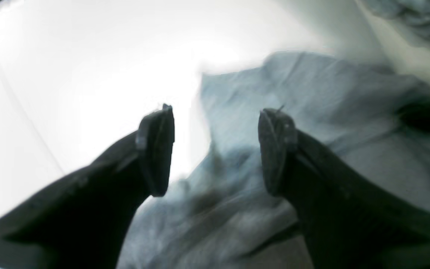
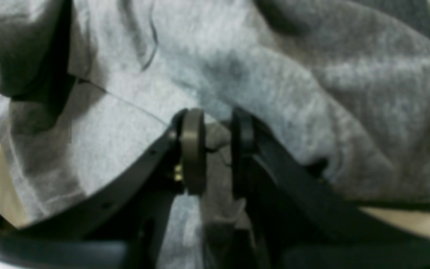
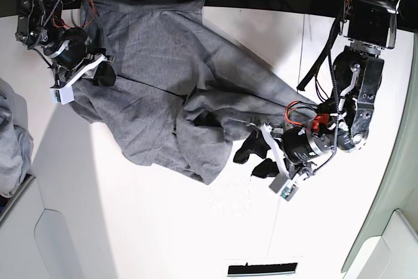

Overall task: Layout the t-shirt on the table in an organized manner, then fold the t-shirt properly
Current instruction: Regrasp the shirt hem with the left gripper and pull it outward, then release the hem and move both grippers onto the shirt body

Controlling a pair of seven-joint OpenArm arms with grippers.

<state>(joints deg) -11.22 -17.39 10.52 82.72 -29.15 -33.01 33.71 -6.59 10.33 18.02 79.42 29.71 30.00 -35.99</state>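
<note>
White is shown by the table, over which the t-shirt is spread unevenly in the far and middle part of the base view. Its far portion is laid fairly flat, while its nearer portion is rumpled into folds, with a crumpled flap stretched toward the near side. At that view's left edge, well apart from the shirt, a smaller grey heap is seen. The left gripper is held wide, its fingers well parted; in the base view it is placed just beside the crumpled flap, with white tabletop beneath. The right gripper is kept narrow, a slim gap being left between its fingers, and is positioned at the shirt's left part in the base view. Whether cloth is touched by its tips cannot be told.
</note>
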